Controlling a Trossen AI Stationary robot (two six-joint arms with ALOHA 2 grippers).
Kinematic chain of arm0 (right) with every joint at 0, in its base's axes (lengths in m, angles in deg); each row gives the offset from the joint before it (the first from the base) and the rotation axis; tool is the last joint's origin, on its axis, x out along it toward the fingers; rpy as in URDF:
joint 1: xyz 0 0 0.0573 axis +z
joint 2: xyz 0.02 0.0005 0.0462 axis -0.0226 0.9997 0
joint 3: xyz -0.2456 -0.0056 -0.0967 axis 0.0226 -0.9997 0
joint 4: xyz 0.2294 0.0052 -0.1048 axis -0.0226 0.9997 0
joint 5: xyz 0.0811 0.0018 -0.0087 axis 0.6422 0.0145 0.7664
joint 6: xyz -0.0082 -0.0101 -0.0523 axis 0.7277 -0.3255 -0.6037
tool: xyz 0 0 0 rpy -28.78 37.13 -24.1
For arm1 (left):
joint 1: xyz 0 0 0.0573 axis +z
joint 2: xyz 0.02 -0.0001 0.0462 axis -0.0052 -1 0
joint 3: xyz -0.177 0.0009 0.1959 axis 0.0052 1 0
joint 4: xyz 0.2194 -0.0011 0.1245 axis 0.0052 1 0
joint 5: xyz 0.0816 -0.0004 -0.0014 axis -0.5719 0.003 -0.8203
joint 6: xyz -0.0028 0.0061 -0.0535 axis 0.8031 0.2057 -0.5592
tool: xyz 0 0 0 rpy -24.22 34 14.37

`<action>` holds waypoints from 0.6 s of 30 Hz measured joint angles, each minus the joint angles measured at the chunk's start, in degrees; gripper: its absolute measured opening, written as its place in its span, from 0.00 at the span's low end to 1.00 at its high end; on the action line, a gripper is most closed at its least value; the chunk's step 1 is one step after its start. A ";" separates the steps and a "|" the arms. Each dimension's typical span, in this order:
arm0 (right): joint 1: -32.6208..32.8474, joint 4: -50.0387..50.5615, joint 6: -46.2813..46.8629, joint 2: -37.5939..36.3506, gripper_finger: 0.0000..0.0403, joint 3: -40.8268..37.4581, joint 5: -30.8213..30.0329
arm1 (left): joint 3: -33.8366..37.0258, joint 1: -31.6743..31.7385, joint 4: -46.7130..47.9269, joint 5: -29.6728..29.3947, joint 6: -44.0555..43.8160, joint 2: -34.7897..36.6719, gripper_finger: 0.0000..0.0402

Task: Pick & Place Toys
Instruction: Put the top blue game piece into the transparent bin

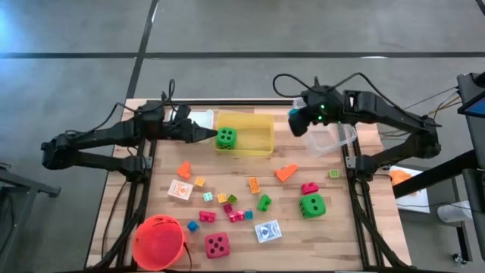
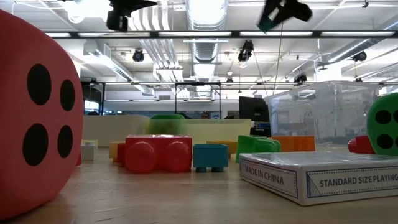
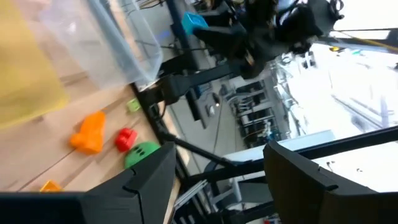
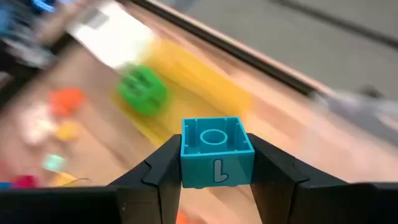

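My right gripper (image 1: pixel 297 121) is shut on a small blue block (image 4: pixel 216 152) with an "L" on one side. It is above the table's far side, between the yellow bin (image 1: pixel 258 129) and the clear bin (image 1: pixel 330 138). My left gripper (image 1: pixel 204 133) is open and empty (image 3: pixel 217 180) just left of a green dotted die (image 1: pixel 226 137) at the yellow bin's left end. A second green die (image 1: pixel 312 205), a pink-red die (image 1: pixel 217 244), an orange wedge (image 1: pixel 286 173), two white cards (image 1: pixel 179 190) (image 1: pixel 267 230) and several small blocks lie on the table. My right gripper pinches the blue block by two opposite side walls (image 4: pixel 188 163) between its two fingers. The block's hollow face and the side with the "L" show between the fingers. The block is lifted clear of the table.
An orange-red bucket (image 1: pixel 159 241) stands at the near left. A white bin (image 1: pixel 198 119) stands at the far edge, left of the yellow bin. Black frame rails run along the table's left and right sides (image 1: pixel 355 189).
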State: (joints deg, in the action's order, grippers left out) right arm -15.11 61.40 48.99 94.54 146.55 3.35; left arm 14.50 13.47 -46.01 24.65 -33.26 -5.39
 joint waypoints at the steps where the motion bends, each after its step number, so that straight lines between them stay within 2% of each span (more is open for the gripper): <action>1: -1.27 3.06 0.18 0.03 0.37 -0.08 0.02 | 0.00 0.00 0.83 0.00 0.00 0.34 0.58; 7: -8.55 13.14 -0.16 0.04 0.37 -1.68 2.62 | 0.00 -0.07 1.73 0.00 0.00 1.41 0.58; 11: -13.27 13.47 -2.29 0.21 0.37 -4.80 6.07 | 0.00 -0.10 1.67 0.00 1.05 1.49 0.58; 18: -17.84 13.65 -3.65 2.26 0.37 -13.37 6.86 | 0.00 -0.11 1.67 0.17 1.38 1.47 0.58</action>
State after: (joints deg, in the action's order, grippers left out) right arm -32.95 75.06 45.33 96.80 133.18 10.21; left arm 14.50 13.36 -44.34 24.82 -31.88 -3.93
